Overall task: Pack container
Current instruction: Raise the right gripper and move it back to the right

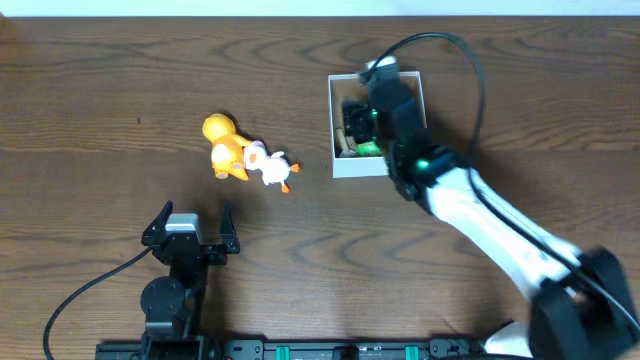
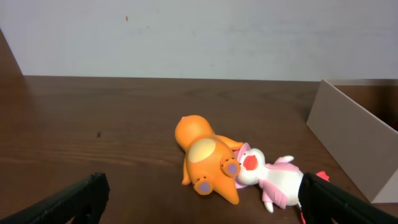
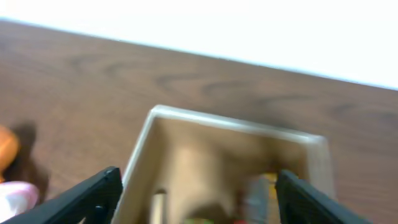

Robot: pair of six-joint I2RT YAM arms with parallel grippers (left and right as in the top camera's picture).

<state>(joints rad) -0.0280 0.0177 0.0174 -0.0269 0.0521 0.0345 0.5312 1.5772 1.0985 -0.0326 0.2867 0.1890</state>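
The container (image 1: 340, 168) is a small square box with white walls and a brown inside, at the table's back right. It holds some toys (image 1: 350, 138). My right gripper (image 1: 372, 112) hangs open right above it; its wrist view shows the box's rim (image 3: 211, 119) between the spread fingers (image 3: 196, 196), blurred. An orange rubber toy (image 1: 224, 150) and a white and pink rubber toy (image 1: 268, 168) lie touching each other left of the box. My left gripper (image 1: 191, 228) is open and empty nearer the front; both rubber toys lie ahead of it (image 2: 208, 163) (image 2: 273, 180).
The box's white wall (image 2: 351, 134) shows at the right edge of the left wrist view. A black cable (image 1: 440, 45) arcs over the box from the right arm. A pale wall stands behind the table.
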